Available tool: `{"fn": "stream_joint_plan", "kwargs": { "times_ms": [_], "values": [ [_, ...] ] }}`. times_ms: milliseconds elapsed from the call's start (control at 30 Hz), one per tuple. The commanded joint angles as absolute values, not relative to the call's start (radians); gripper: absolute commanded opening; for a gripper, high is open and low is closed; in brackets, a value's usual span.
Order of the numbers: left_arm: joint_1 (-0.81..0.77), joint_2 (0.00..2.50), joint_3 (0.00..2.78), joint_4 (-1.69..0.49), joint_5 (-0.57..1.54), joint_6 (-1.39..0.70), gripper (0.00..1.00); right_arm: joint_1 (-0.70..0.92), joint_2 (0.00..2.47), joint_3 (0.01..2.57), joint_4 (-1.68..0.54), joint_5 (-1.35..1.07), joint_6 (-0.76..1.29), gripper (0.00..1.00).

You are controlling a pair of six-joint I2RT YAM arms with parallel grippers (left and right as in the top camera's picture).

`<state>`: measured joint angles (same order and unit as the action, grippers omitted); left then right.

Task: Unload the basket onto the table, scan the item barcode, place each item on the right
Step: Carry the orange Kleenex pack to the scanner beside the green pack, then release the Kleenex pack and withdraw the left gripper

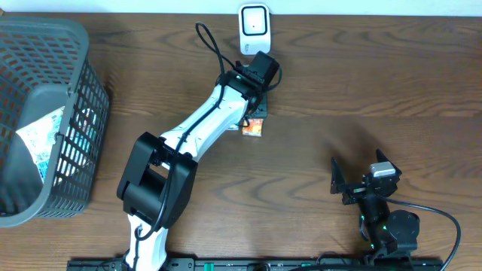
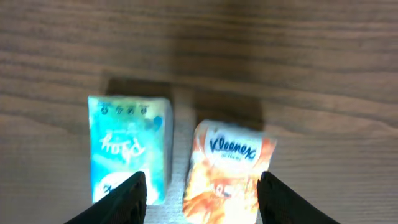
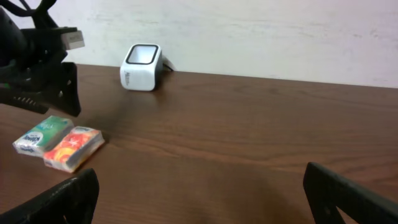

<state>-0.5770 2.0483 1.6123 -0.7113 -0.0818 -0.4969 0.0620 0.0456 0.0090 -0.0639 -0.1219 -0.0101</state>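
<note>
Left hand (image 2: 202, 182) stands apart above the orange tissue pack (image 2: 227, 165) on the desk (image 2: 311, 62), scanner (image 1: 254, 26) at twelve o'clock; scanning probably done.

One camera looks straight down from overhead on my whole table (image 1: 339, 90). My left wrist camera faces down, close above the teal tissue pack (image 2: 129, 149) and orange Kleenex pack (image 2: 227, 168). My right wrist camera sits low, looking across from farther off at both packs and the white scanner (image 3: 142, 66).

orange tissue pack (image 2: 227, 171) blurred, bottom cut off, basket (image 1: 79, 128) cropped
</note>
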Motion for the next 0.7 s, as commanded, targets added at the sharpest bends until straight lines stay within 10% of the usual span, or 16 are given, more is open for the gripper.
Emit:
{"fn": "stream_joint_plan", "kwargs": {
  "times_ms": [0,333,667],
  "values": [
    [-0.571,2.03,1.623,-0.708,-0.098,-0.476,0.51,0.056,0.044,0.006,-0.067,-0.118,0.003,0.99],
    [-0.571,2.017,1.615,-0.745,0.065,-0.384,0.08,0.056,0.044,0.006,-0.067,-0.118,0.003,0.99],
    [-0.571,2.02,1.516,-0.66,0.079,-0.367,0.08,0.056,0.044,0.006,-0.067,-0.118,0.003,0.99]
  ]
}}
